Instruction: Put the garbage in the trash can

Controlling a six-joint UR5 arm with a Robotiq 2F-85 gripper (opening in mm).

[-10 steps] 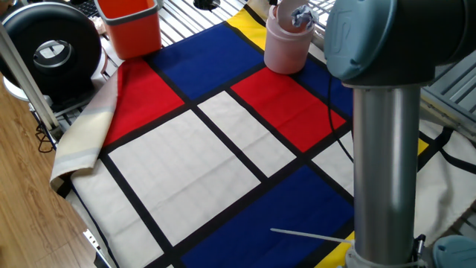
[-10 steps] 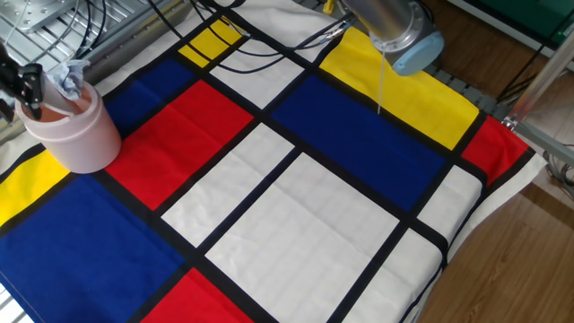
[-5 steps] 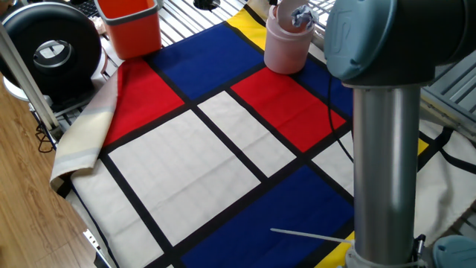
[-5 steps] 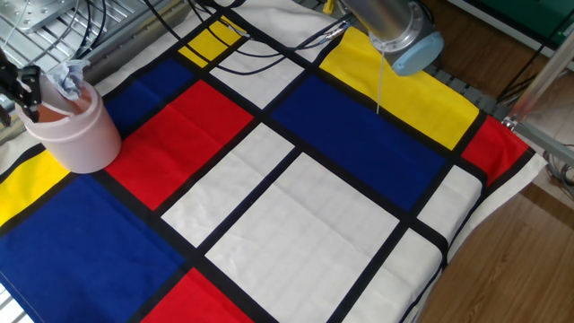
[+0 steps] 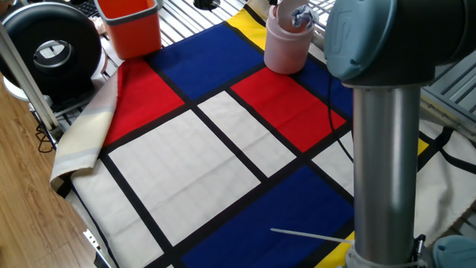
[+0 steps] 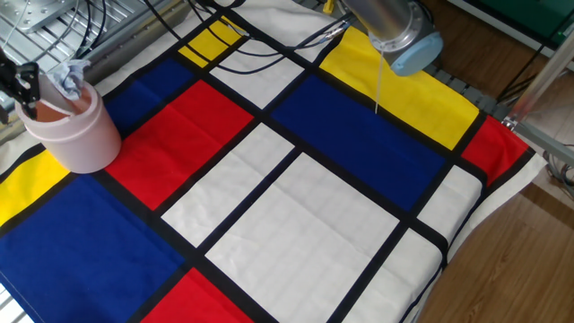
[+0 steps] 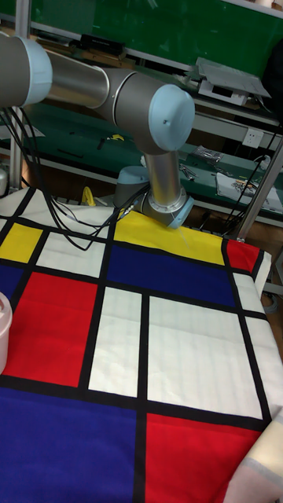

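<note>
The trash can [image 6: 73, 130], a pale pink cylinder, stands at the far left on the checked cloth; it also shows at the top of one fixed view [image 5: 286, 46], and as a sliver in the tall view [image 7: 2, 334]. The garbage [image 6: 70, 79], a crumpled white-grey wad, rests in the can's open top [image 5: 299, 15]. My gripper [image 6: 18, 85] is a dark shape cut by the left frame edge, just beside the can's rim and left of the wad. It is open, with nothing held between its fingers.
An orange square bin [image 5: 130, 26] stands at the cloth's far corner, next to a black round device [image 5: 50, 46]. The grey arm [image 5: 394, 134] fills the right of that view. A thin white strip [image 6: 378, 85] hangs under the arm's elbow. Cables [image 6: 134, 27] lie behind the can.
The gripper has slid a little to the left, away from the wad. The wad and the can have stayed where they were.
</note>
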